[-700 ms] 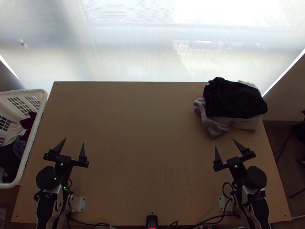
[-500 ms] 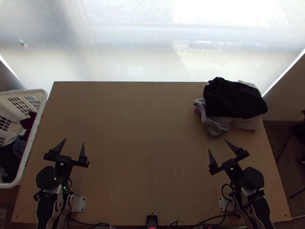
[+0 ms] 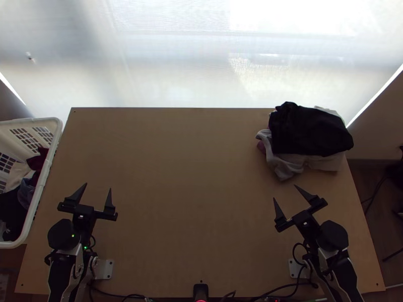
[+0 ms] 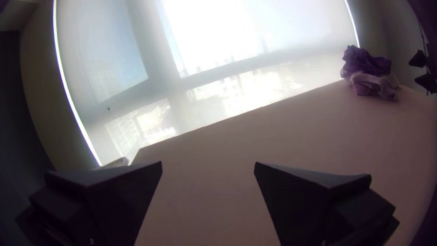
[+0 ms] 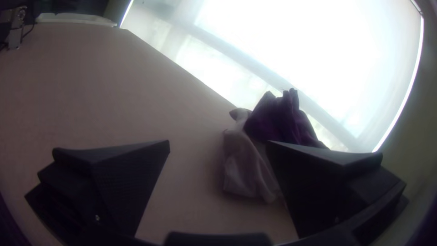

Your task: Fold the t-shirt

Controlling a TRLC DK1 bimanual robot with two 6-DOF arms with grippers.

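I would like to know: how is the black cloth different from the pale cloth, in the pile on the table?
The black cloth is very dark, while the pale cloth is light greyish. The black cloth lies on top; the pale cloth is partly covered beneath it. Both look creased and lie toward the far right of the table.

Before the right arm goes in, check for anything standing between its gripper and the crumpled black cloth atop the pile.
Nothing visible stands between the right gripper and the black cloth: only light wooden table, then rumpled pale grey cloth jutting from under its near side.
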